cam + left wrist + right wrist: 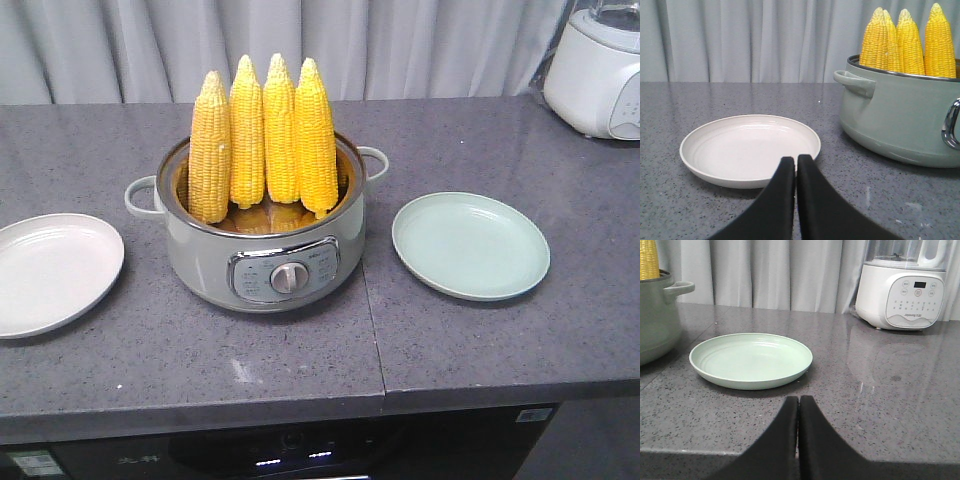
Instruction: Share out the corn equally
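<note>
Exterior front-facing view: four corn (pixel 265 135) cobs stand upright, tips up, side by side in the pot (pixel 265 270) at mid-counter. A white plate (pixel 50 270) lies left of the pot and a green plate (pixel 470 245) lies right. The left gripper (pixel 796 165) is clenched on nothing before the white plate. The right gripper (pixel 799 405) is likewise clenched before the green plate. A blender (pixel 902 290) stands behind.

The counter (pixel 500 340) is polished speckled stone, the pot (pixel 200 265) glossy (brushed-metal panel (pixel 255 272)), white plate (pixel 50 270) and green plate (pixel 470 245) smooth.
</note>
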You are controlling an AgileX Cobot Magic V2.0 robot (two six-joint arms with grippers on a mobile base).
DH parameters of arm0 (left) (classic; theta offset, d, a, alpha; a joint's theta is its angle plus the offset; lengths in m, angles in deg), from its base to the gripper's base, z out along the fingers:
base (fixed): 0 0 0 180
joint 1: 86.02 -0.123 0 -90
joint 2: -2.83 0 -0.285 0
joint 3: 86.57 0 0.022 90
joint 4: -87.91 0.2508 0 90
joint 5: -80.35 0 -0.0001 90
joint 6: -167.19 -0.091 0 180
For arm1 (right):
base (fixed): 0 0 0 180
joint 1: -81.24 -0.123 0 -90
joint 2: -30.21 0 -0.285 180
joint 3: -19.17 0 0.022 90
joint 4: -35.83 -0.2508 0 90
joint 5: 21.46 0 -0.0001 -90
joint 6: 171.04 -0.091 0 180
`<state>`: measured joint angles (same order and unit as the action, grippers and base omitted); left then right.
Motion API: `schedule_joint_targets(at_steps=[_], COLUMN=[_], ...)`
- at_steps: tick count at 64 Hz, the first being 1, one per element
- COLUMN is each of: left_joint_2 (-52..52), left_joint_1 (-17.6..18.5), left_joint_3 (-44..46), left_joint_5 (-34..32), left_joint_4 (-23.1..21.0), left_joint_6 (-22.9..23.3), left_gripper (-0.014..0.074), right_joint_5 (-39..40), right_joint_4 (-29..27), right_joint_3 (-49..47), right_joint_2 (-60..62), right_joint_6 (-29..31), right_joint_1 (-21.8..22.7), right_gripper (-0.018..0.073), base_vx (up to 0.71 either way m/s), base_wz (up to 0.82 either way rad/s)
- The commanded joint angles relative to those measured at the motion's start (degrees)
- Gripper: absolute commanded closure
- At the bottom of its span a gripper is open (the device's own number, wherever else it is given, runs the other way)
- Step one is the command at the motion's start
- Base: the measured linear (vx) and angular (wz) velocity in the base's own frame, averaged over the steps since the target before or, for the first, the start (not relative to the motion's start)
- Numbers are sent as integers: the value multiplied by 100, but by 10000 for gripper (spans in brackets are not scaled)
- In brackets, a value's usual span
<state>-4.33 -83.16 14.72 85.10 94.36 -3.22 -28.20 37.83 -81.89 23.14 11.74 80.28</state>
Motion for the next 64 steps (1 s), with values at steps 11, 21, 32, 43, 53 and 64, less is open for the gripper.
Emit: schedule_joint_targets(at_steps=[11,21,32,43,53,64], left_joint_2=[148,148,148,148,148,148], left_joint_1=[1,1,1,1,1,1], left_joint_3=[-167,-167,-167,-167,-167,-167], left_joint_5=[-404,-404,-404,-404,-404,-404], left_joint_4=[-2,-2,-2,-2,-2,-2], left_joint_6=[65,65,65,65,65,65], left_gripper=[602,602,602,602,602,602], right_joint_5=[431,431,431,431,431,431], right_joint_4=[41,41,41,41,41,41], right_joint_3=[80,80,80,80,80,80], right_joint_2=[31,31,31,31,31,31], right_joint_6=[27,27,27,27,27,27], right_joint_1=[17,17,17,17,17,17], right_gripper=[567,567,567,567,567,567], base_vx=[6,6,6,5,5,4], base_wz=[0,1,0,1,1,3])
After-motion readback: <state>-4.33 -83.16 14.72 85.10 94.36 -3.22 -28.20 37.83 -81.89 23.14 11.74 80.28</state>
